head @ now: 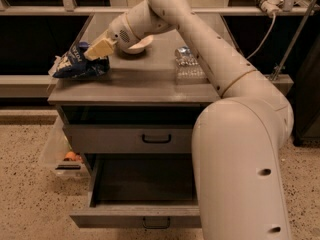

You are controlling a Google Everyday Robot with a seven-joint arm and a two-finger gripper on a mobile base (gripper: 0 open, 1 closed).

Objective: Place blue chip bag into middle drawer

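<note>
Gripper [99, 49], upper left of frame: pinching top edge of blue chip bag [75, 68] | bag crumpled, dark blue with white print, resting at left edge of cabinet top [150, 84] | middle drawer [125, 218] pulled open, lower centre

I count one blue chip bag [80, 66], one white bowl [138, 45] and one clear bottle [188, 60] on the counter [150, 86]. One gripper [100, 48] sits at the bag, far left. Two drawers below: one shut drawer [125, 139] and one open middle drawer [145, 184]. One clear bin [56, 156] is at the left.
</note>
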